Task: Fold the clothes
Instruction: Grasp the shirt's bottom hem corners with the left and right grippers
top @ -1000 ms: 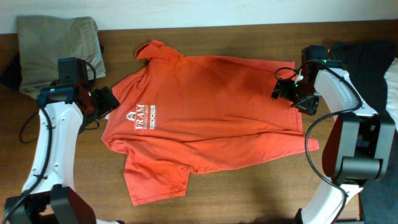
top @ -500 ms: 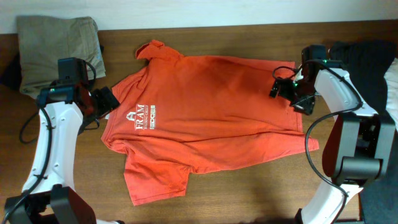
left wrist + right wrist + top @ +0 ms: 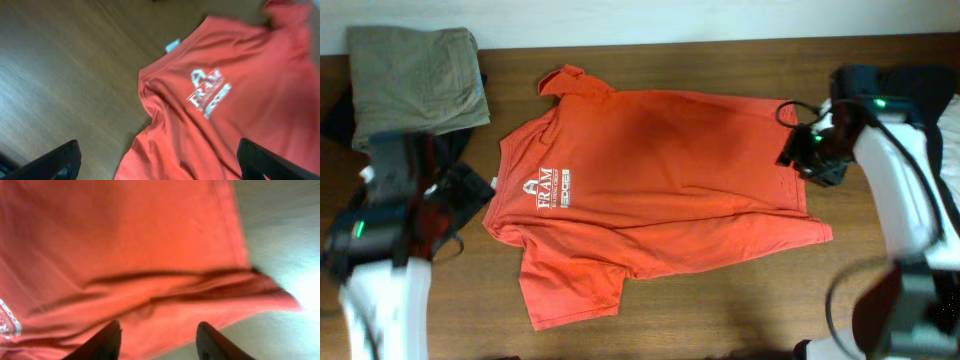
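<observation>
While both arms blur in the overhead view, the T-shirt (image 3: pixel 660 180) lies as it did a second ago: spread flat over the middle of the table (image 3: pixel 740 310), collar toward the left edge, hem toward the right edge, white lettering (image 3: pixel 552 187) face up. No fold made yet.

Changes noted:
- Left end effector (image 3: pixel 157 147) has drawn back from the collar side toward the near-left corner. Fingers spread to full width, nothing between them; its camera looks down on the collar and lettering from clear of the cloth.
- Right end effector (image 3: pixel 158 326) has shifted slightly toward the right edge and its fingers have come in from wide to roughly half apart. They sit over the hem, well above a raised wrinkle. No cloth visibly clamped.

Khaki garment (image 3: pixel 415 70) untouched at the far-left corner.

Judgement: right arm is moving high above the cloth, while the left is backing off. Folding proper has not begun.
</observation>
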You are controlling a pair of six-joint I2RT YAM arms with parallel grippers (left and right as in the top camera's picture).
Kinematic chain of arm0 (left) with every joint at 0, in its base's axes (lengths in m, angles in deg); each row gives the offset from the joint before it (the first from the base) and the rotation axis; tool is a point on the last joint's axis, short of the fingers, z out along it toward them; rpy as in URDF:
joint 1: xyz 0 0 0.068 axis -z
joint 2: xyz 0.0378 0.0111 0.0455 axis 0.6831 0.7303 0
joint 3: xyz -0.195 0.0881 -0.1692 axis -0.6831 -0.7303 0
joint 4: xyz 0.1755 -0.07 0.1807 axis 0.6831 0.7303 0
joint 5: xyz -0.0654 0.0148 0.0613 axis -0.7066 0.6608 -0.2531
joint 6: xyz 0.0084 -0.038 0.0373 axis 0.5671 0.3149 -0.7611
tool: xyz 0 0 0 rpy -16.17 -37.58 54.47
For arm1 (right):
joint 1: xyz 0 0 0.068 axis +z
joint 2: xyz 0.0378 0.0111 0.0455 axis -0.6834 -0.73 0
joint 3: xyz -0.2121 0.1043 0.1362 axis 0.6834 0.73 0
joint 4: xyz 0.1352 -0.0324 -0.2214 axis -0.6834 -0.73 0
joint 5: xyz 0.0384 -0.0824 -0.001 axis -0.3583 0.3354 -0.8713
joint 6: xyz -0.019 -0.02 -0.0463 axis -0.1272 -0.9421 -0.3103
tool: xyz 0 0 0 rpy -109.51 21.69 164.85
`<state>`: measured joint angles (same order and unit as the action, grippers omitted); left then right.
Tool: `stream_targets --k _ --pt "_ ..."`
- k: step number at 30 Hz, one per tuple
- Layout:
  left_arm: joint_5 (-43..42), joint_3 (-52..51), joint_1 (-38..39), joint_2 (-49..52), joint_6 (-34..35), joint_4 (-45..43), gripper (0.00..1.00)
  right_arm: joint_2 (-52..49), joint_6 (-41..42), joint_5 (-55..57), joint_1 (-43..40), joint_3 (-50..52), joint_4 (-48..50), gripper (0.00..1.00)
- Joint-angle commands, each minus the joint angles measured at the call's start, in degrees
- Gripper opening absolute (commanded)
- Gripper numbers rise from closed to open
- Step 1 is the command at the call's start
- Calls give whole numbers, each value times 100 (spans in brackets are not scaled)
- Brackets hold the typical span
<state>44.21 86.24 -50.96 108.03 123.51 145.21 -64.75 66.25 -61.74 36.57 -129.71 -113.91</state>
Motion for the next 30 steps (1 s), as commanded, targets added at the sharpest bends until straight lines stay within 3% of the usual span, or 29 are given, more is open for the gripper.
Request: stream_targets --k 1,7,8,9,12,14,16,25,30 --pt "195 26 0 -527 114 256 99 566 83 525 186 107 -494 54" --pt "17 -74 0 -581 -70 1314 97 1176 640 752 848 1453 -450 53" --pt "17 -350 0 -584 -402 1567 94 1309 789 1047 769 1777 -269 66" --pt "-9 -564 0 -584 -433 1705 94 1316 782 1064 664 1882 -173 99" --pt "-739 -1576 0 -581 -767 1541 90 1237 782 1047 247 2044 0 99" --pt "-1572 -2656 0 -560 -1062 839 73 1207 782 1034 42 2142 107 99" --pt "-2004 -3161 0 -439 -1058 509 69 1207 780 1038 13 2173 149 99" --pt "-1956 -3362 0 911 -859 -188 84 1207 782 1064 13 2173 520 99" --pt "-1528 -3362 0 1781 -415 -295 84 1207 782 1191 13 2173 660 99"
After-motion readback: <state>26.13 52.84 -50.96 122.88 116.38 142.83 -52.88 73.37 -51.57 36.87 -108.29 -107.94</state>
